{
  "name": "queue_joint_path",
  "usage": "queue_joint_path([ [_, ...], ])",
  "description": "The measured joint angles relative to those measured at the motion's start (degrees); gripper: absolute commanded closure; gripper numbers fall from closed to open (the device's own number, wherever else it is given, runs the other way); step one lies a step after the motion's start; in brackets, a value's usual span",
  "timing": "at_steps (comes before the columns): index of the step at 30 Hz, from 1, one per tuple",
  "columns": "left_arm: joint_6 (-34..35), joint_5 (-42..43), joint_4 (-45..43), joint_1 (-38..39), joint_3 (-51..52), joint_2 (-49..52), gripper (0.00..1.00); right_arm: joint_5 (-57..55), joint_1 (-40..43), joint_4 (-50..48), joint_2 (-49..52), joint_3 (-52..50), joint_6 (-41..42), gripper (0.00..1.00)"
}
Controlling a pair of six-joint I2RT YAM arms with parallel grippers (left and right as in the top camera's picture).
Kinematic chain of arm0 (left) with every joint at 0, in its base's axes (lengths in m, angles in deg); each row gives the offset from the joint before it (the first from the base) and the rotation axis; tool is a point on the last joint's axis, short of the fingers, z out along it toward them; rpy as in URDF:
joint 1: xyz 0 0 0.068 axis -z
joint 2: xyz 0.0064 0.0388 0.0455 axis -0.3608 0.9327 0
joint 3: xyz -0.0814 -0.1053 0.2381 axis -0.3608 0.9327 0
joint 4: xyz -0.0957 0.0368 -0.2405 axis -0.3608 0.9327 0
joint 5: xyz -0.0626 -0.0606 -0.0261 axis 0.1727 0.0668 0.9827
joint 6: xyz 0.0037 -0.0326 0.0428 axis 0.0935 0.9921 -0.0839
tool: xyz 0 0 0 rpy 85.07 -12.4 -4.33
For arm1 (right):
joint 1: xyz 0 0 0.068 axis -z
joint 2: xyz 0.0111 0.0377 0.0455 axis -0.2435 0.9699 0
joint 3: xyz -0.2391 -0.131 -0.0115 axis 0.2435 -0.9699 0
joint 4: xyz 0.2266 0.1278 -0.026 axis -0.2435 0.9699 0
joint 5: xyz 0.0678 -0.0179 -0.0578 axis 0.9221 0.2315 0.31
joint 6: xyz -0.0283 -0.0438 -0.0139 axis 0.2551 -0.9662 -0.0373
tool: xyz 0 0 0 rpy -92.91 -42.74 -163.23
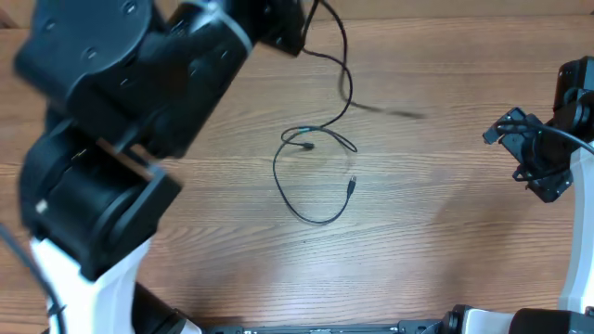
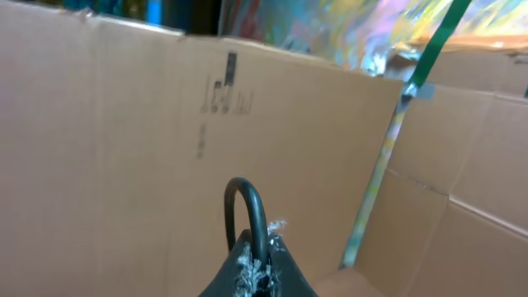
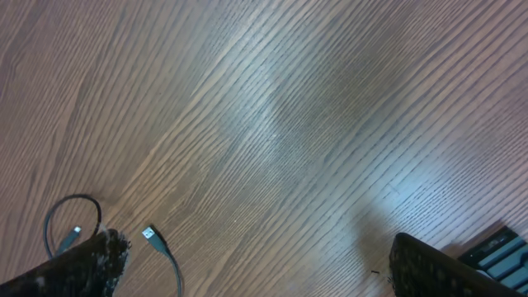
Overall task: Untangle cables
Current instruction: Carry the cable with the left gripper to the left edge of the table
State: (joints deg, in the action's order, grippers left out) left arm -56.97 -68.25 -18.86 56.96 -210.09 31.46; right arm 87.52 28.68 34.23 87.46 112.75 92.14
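Judging the next pull, I see it turns on one thing: the left gripper [image 2: 254, 274] is raised high over the far side of the table [image 1: 445, 260], fingers pressed together on a bend of black cord [image 2: 241, 206], and from there the strand [image 1: 345, 70] drops to the knot of cables [image 1: 306, 137] near the table's middle. Below that crossing a loose loop [image 1: 311, 209] lies flat, its long axis running far-to-near, with a small plug [image 1: 352, 184] at its end. The right gripper [image 1: 518, 160] hovers well above the table's right edge, jaws spread wide and holding nothing, and the cables lie well apart from it toward my left. I judge it the freer arm to pin or take the loop. The left wrist view confirms the pinch but otherwise faces a cardboard wall [image 2: 124, 148] and a green strap [image 2: 437, 41], with no table in it. The right wrist view shows the plugs up close, which the overhead barely resolves. A blurred dark streak [image 1: 394, 111] beside the strand I cannot identify.
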Motion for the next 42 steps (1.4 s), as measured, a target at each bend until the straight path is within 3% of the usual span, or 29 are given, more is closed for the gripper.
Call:
queue_joint_path([
  [5,3.1,-0.7,12.5,0.0,-0.7,-0.7,0.96,0.0,0.0,0.0,0.0,0.0,0.0,0.00],
  [14,6.9,-5.3,12.8,0.0,-0.1,2.4,0.96,0.0,0.0,0.0,0.0,0.0,0.0,0.00],
  [23,7.5,-6.3,3.8,0.0,-0.1,4.0,0.96,0.0,0.0,-0.1,0.0,0.0,0.0,0.00],
  [29,7.5,-18.6,9.9,-0.5,-0.1,3.5,0.96,0.0,0.0,0.0,0.0,0.0,0.0,0.00],
  [36,14.9,-34.0,20.2,-8.7,-0.1,3.5,0.96,0.0,0.0,-0.1,0.0,0.0,0.0,0.00],
  [42,25.3,-36.5,30.3,-20.2,-0.1,3.5,0.96,0.0,0.0,0.0,0.0,0.0,0.0,0.00],
])
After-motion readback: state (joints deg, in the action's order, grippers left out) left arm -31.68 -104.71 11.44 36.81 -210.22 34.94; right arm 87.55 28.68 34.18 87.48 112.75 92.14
